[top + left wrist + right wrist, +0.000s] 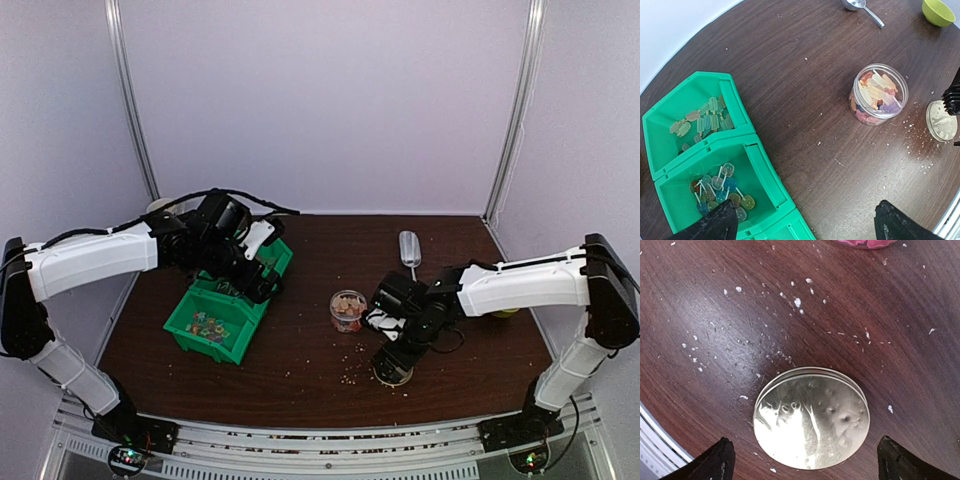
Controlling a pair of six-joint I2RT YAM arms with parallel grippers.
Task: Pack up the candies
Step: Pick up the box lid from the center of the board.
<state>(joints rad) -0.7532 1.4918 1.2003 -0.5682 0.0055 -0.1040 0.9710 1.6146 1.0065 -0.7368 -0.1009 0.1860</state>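
In the overhead view I have open tabletop (pixel 300 375) at centre, between the green bins (pixel 215 325) on the left and the candy jar (pixel 348 310). Lower right of the jar, the gold lid (pixel 811 417) fills the gap between my right gripper's (pixel 807 462) spread fingers. The scoop (pixel 410 250) lies right of the upper middle.

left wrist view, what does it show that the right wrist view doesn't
Only the left wrist: green bins holding candies, a scoop and a lime bowl.
Only the right wrist: the dents in the gold lid, seen close up between the fingers of the open right gripper.
Both: the lid, pale crumbs, the brown table, and probably the jar, which is only a pink sliver at the top edge of the right wrist view.
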